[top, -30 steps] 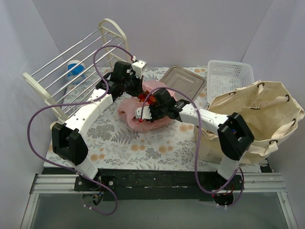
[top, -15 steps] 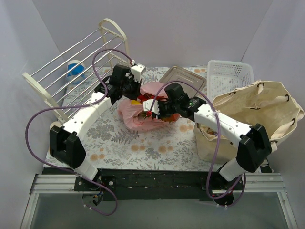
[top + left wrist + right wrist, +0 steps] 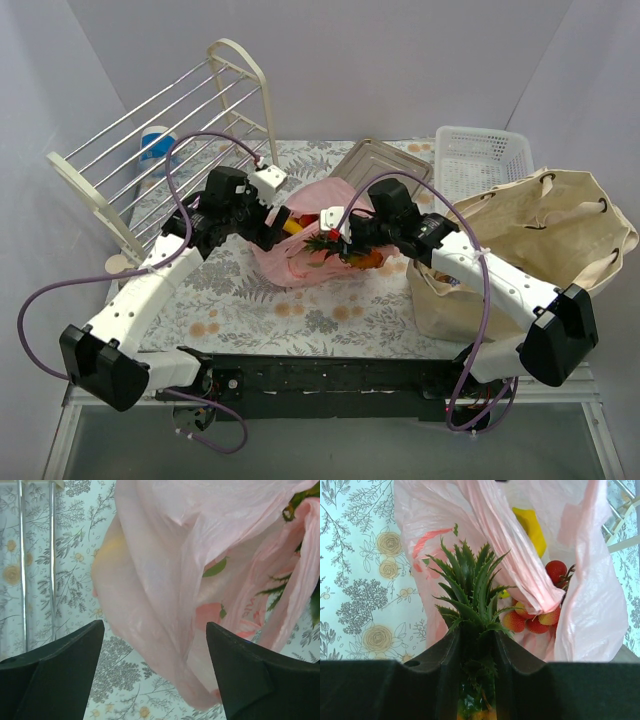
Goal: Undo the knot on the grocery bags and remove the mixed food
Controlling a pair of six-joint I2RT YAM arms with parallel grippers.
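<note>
The pink plastic bag (image 3: 298, 262) lies open in the middle of the table, and in the left wrist view the bag (image 3: 165, 570) hangs loose ahead of the fingers. My left gripper (image 3: 277, 228) (image 3: 155, 625) stands open at its left side, holding nothing. My right gripper (image 3: 342, 248) (image 3: 476, 635) is shut on the pineapple's green crown (image 3: 470, 580); the pineapple (image 3: 364, 260) hangs at the bag's right edge. Inside the bag lie a yellow banana (image 3: 530, 525) and small red fruits (image 3: 535, 624). The beige canvas tote (image 3: 545, 240) sits at the right.
A white slotted basket (image 3: 480, 160) and a metal tray (image 3: 385, 165) stand at the back. A wire rack (image 3: 160, 135) leans at the back left with a blue-and-white tub (image 3: 157, 150) behind it. The floral cloth (image 3: 260, 310) covers the table.
My left gripper has opened, let go of the pink bag and drawn back to the left. My right gripper has drawn the pineapple up and to the right, out of the bag's mouth.
</note>
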